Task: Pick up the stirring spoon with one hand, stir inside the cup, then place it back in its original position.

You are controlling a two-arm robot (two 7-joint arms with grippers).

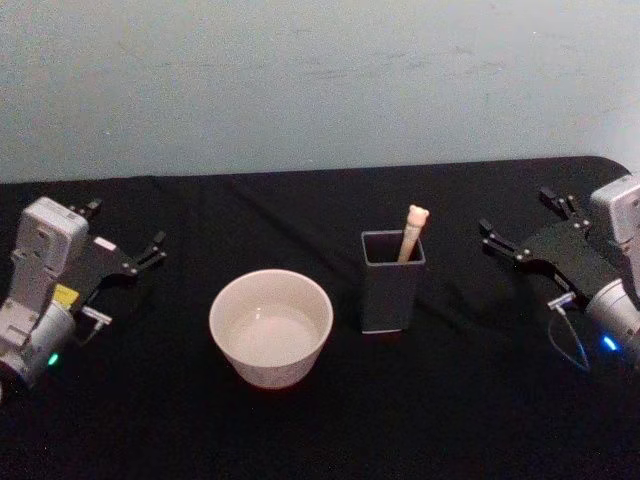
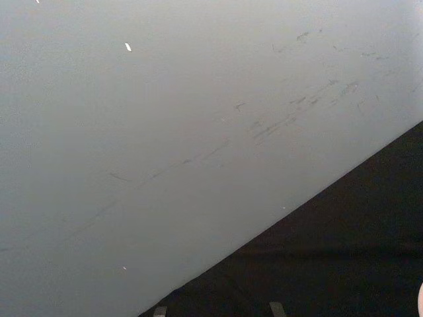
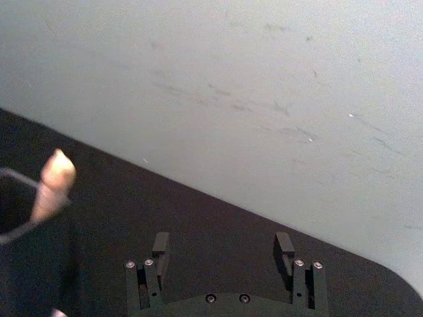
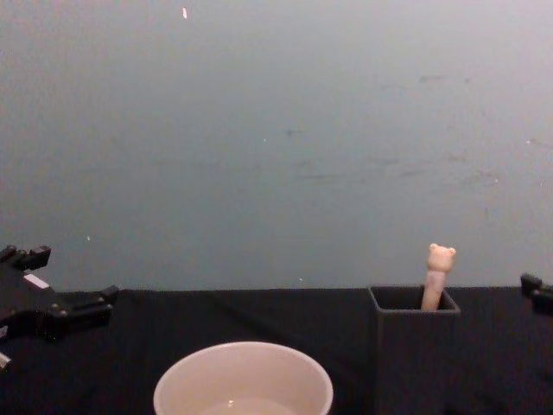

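The stirring spoon (image 1: 412, 233) stands in the tall dark grey holder (image 1: 388, 295), and its beige bear-topped handle (image 4: 437, 272) sticks up above the rim. To the holder's left sits the wide cream cup (image 1: 272, 368), its bowl hidden from the spoon's metal end, which is inside the holder (image 4: 415, 363). My left gripper (image 1: 127, 228) rests open at the table's left side, well apart from the cup (image 4: 244, 372). Over on the right, my right gripper (image 1: 517, 212) stands open and empty, with the spoon handle (image 3: 54, 181) off to its side.
A black cloth (image 1: 320, 430) covers the table. A pale grey-blue wall (image 1: 320, 90) rises just behind its far edge. Open cloth lies between each gripper and the two vessels.
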